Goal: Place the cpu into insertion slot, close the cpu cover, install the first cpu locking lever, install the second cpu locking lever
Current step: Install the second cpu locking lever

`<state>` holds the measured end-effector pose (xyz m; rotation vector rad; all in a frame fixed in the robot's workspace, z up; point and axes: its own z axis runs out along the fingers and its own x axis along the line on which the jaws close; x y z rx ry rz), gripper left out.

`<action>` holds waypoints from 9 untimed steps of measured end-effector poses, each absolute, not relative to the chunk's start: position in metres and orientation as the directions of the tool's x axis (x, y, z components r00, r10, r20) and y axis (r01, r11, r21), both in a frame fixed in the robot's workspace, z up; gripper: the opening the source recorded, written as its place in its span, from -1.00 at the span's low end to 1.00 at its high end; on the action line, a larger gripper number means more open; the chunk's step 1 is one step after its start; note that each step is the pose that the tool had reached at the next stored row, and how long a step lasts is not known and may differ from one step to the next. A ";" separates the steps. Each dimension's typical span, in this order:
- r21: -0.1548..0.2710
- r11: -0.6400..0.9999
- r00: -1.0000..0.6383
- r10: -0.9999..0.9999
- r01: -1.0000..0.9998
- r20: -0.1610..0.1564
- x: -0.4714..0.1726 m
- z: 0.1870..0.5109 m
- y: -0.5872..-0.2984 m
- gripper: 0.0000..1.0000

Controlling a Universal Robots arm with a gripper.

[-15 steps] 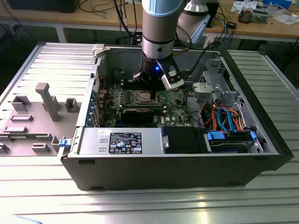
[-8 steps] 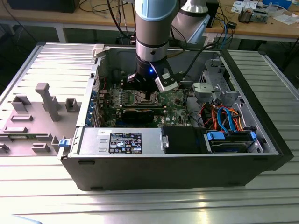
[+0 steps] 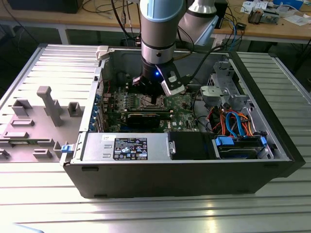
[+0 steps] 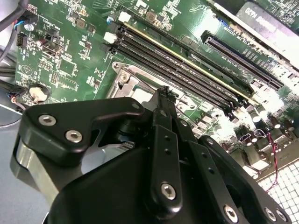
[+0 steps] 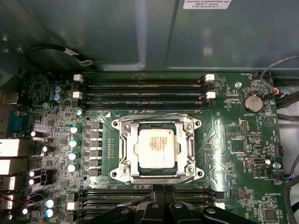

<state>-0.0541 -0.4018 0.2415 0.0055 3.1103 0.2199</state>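
Square silver-grey metal-topped cpu point(image 5: 156, 144) lay seated in silver-rimmed insertion slot point(image 5: 122, 145), thin silver frame cpu cover point(image 5: 190, 144) closed around its edges. Black gripper point(image 5: 159, 205) hovered just beside; finger spread: shut.

cpu point(image 5: 155, 145) seated under closed cpu cover point(image 5: 125, 145)

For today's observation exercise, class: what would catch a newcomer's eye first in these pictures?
First the grey and blue robot arm reaching down into the open computer case in the exterior view, its black claw low over the green circuit board. Next, in the first wrist view, the cpu lying in the silver-rimmed insertion slot in the board's middle, between rows of long black slots.
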 end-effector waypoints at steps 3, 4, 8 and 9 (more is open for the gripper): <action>0.141 0.990 -1.000 0.005 0.002 -0.023 -0.054 0.242 -0.402 -0.79; 0.141 0.990 -1.000 0.005 0.002 -0.023 -0.054 0.242 -0.402 -0.79; 0.151 0.989 -1.000 0.005 0.004 -0.007 -0.054 0.241 -0.405 -0.79; 0.152 0.988 -1.000 0.006 0.005 0.000 -0.055 0.240 -0.407 -0.79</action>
